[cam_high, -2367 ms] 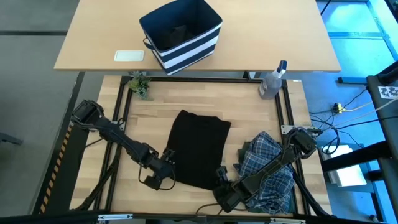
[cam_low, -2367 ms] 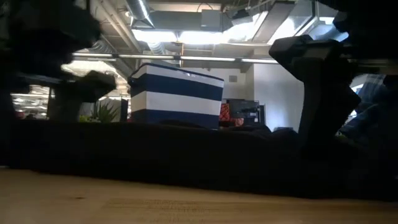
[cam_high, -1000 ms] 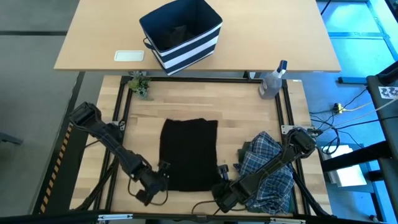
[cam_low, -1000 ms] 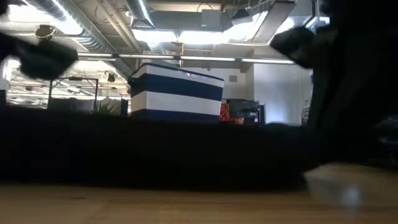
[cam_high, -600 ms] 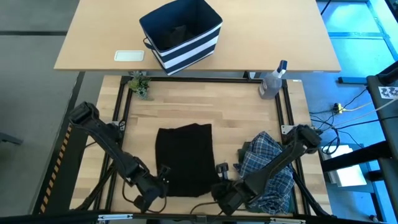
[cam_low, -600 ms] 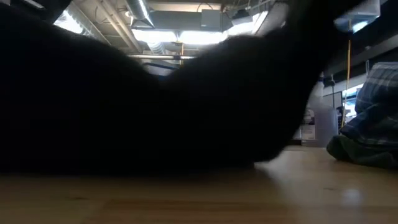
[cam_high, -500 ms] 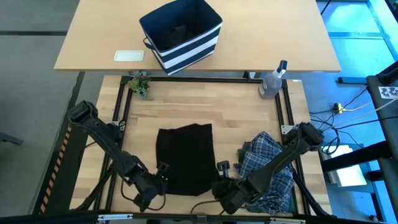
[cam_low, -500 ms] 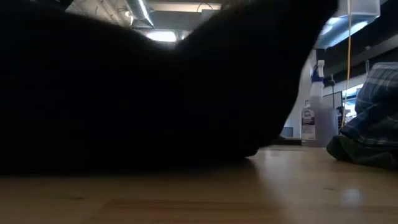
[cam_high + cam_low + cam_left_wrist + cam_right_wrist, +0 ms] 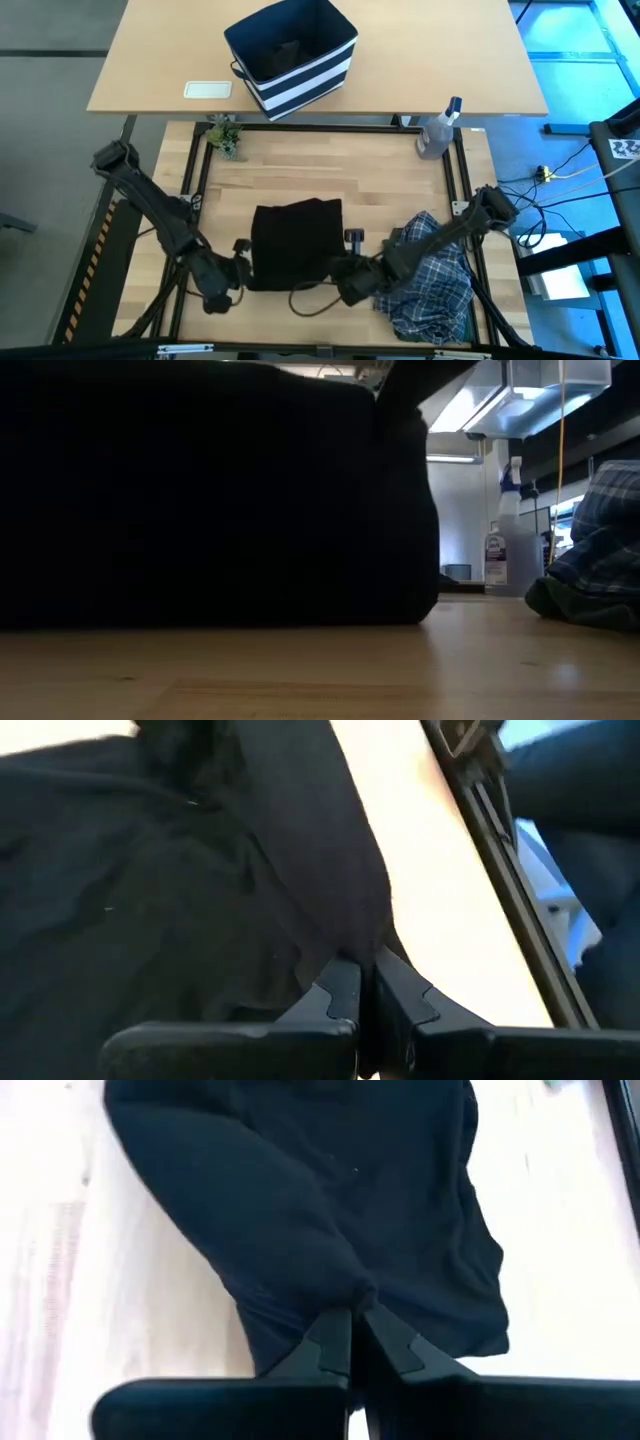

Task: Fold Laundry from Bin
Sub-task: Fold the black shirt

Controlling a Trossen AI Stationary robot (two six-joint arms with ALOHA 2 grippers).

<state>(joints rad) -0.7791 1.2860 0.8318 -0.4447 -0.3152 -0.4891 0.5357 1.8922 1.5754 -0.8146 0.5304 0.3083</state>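
The black garment (image 9: 295,240) lies spread in the middle of the table, its far part flat on the wood and its near edge raised. In the low view it hangs as a dark curtain (image 9: 200,500). My left gripper (image 9: 243,262) is shut on its near left corner, my right gripper (image 9: 347,268) on its near right corner. The blue-and-white plaid shirt (image 9: 432,272) lies heaped at the near right, on a dark olive-green garment (image 9: 575,605). The striped bin (image 9: 292,52) stands on the far table. My left gripper pinches the black garment's near left corner (image 9: 352,942) between its two fingers, coming in slanting downward from the near left. The corner is lifted off the table and cloth drapes away from it. My right gripper pinches the near right corner (image 9: 350,1292) between its two fingers, slanting downward from the near right. A gathered fold runs from the fingertips; the corner is lifted clear, the rest trails onto the table.
A clear spray bottle (image 9: 438,128) stands at the far right corner of the work table, a small plant (image 9: 226,136) at the far left. A white flat object (image 9: 208,89) lies beside the bin. Bare wood lies beyond the garment's far edge.
Both grippers, now shut, have risen and gone toward the table's far edge with the black garment's near corners. The near edge has come off the table and hangs below the fingers, while the far part has stayed flat.
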